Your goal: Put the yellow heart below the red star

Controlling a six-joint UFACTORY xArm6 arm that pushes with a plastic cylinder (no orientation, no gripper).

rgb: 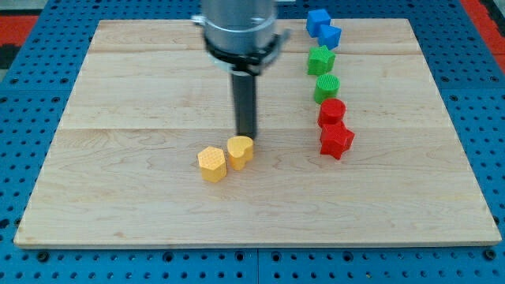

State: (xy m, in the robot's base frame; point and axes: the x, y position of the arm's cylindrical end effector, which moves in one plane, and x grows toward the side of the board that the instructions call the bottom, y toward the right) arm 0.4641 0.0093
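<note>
No jaws here, just a rod; my tip (247, 136) touches the yellow heart (240, 150) at its 12 o'clock. Yellow hexagon (211, 163) sits just beside it at 8 o'clock. Step looks like lining up the push. Next: shove the heart toward 3 o'clock, under the red star (336, 140). Red cylinder (331, 111), two green blocks (321, 59) and two blue blocks (319, 20) stack toward 12, clear of the path.

Pale wood table (142, 181), matt plastic blocks, dark rod.

The table is light, smooth-sanded wood with visible plank seams and faint grain, lying on a blue perforated board (24, 47) of plastic look. The yellow heart (240, 150), yellow hexagon (211, 163), red star (336, 140) and green star (320, 59) look like matt plastic with fine ribbing. The rod (245, 106) is dark and dull, under a shiny metal collar (239, 28).
</note>
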